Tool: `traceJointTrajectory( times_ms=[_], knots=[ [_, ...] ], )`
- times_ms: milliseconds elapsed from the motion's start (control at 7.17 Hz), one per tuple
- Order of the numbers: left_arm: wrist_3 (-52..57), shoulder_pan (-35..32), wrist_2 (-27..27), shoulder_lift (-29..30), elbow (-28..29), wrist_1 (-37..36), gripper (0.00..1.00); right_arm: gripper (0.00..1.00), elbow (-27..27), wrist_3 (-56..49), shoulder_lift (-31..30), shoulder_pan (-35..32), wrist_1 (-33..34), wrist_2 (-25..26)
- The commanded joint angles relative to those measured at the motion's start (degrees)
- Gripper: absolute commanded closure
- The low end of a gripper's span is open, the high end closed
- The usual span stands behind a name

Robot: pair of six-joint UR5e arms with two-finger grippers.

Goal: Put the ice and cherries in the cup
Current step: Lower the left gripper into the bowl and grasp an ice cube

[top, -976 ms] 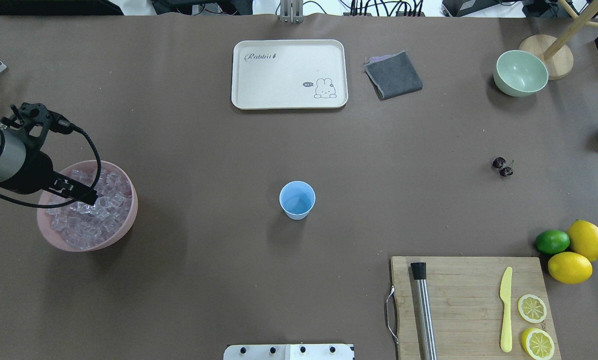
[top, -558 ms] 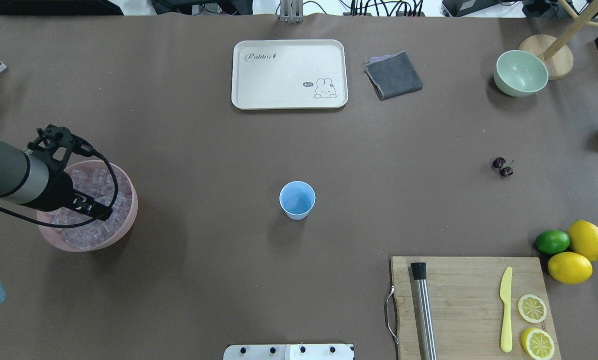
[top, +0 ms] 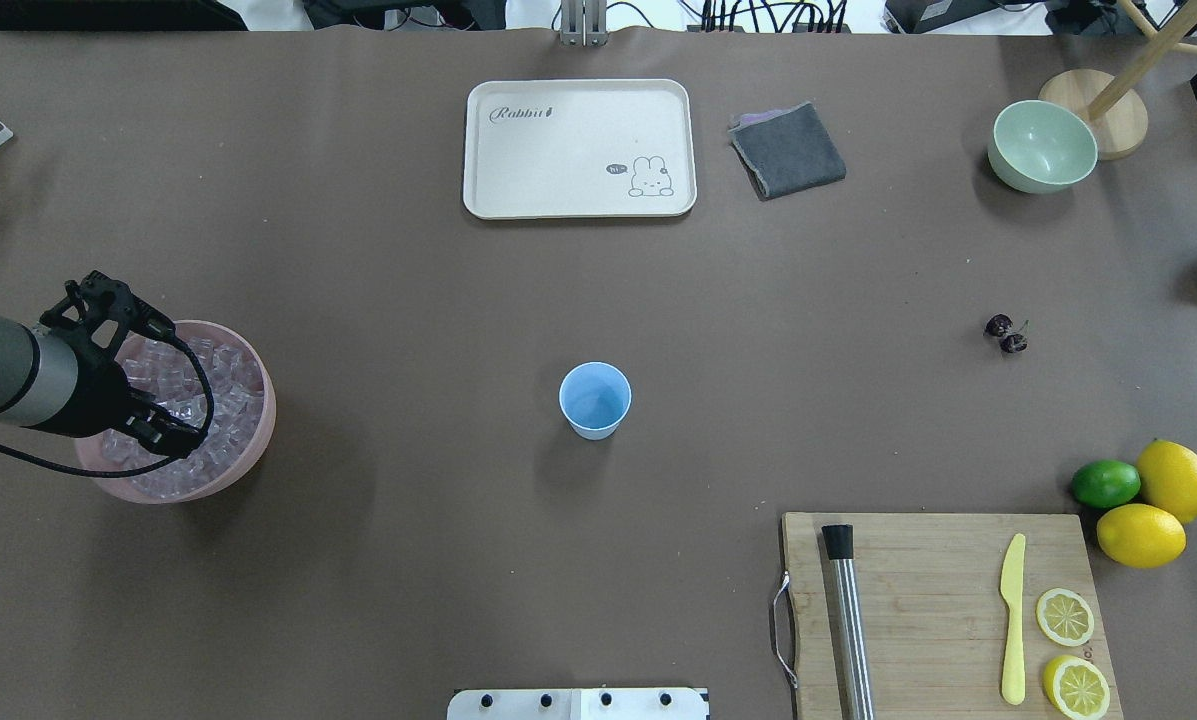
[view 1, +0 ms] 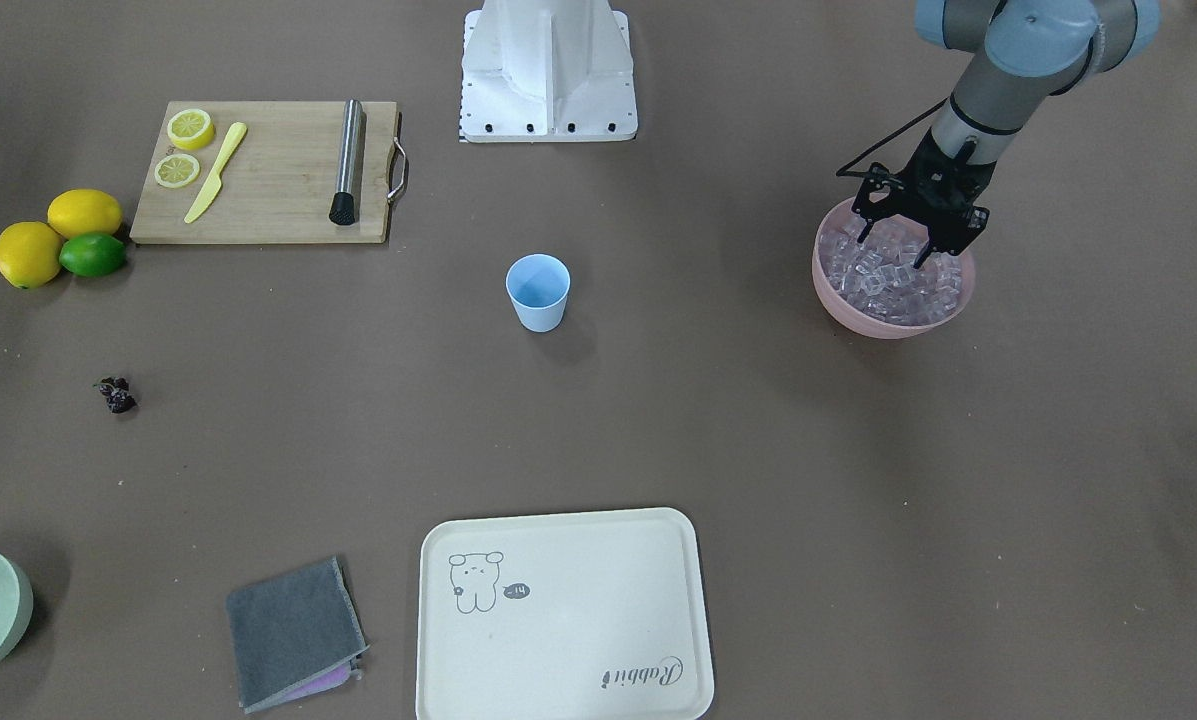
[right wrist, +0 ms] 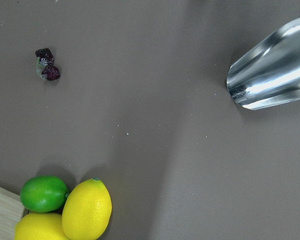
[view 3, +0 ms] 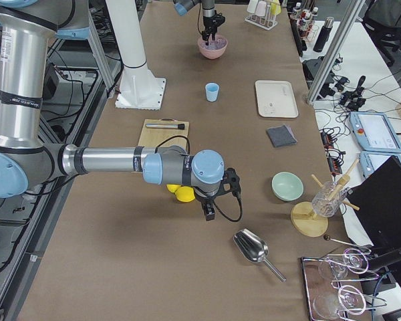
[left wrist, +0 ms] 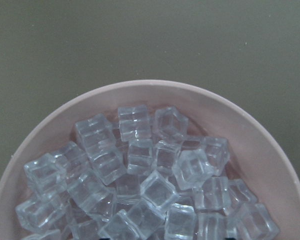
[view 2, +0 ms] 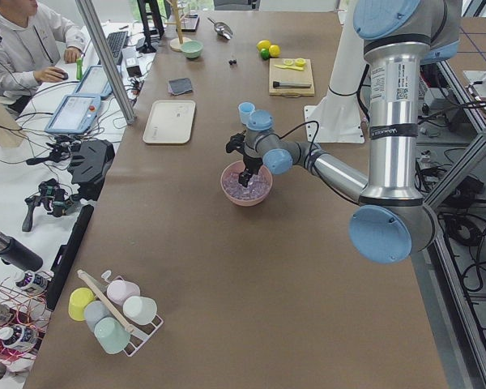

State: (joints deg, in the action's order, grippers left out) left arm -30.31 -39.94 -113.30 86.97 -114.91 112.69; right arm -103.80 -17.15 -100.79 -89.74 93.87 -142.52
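The light blue cup (top: 595, 400) (view 1: 537, 292) stands upright at the table's middle. Ice (left wrist: 140, 175) (view 1: 888, 285) fills a pink bowl (top: 254, 447) (view 1: 893, 325) on the robot's left. My left gripper (view 1: 893, 250) (top: 173, 435) hangs open right over the ice, fingertips just above the top cubes, with nothing held. The dark cherries (top: 1006, 334) (view 1: 116, 394) (right wrist: 47, 65) lie on the bare table at the right. My right gripper (view 3: 209, 212) shows only in the exterior right view, hovering past the lemons, empty, and I cannot tell whether it is open or closed.
A cream tray (top: 579, 148), a grey cloth (top: 788, 150) and a pale green bowl (top: 1042, 146) sit along the far side. A cutting board (top: 943, 610) with muddler, knife and lemon slices lies near right, beside lemons and a lime (top: 1105, 483). A metal scoop (right wrist: 275, 65) lies at the right edge.
The left arm shifted only a little over the pink bowl, with its gripper now lower over the ice.
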Motion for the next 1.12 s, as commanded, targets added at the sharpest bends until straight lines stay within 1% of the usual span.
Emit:
traceJointTrajectory(
  times_ms=[0,139,558,697,976],
  knots=[
    [-0.10,0.12,0.09,0.39,0.47,0.34,0.25,0.01,0.00,0.01,-0.02,0.00,0.00,-0.04],
    [-0.10,0.21,0.09,1.43,1.25,0.34,0.27,0.01,0.00,0.01,-0.02,0.00,0.00,0.05],
    [-0.10,0.74,0.27,1.62,1.61,0.34,0.27,0.01,0.09,0.10,0.07,0.00,0.00,-0.04],
    [-0.19,0.83,1.58,1.53,1.44,0.34,0.29,0.01,0.01,0.01,0.07,0.00,0.00,-0.04],
    [-0.46,1.53,2.38,1.53,1.44,0.34,0.37,0.01,0.09,0.01,0.07,0.00,0.00,-0.04]
  ],
)
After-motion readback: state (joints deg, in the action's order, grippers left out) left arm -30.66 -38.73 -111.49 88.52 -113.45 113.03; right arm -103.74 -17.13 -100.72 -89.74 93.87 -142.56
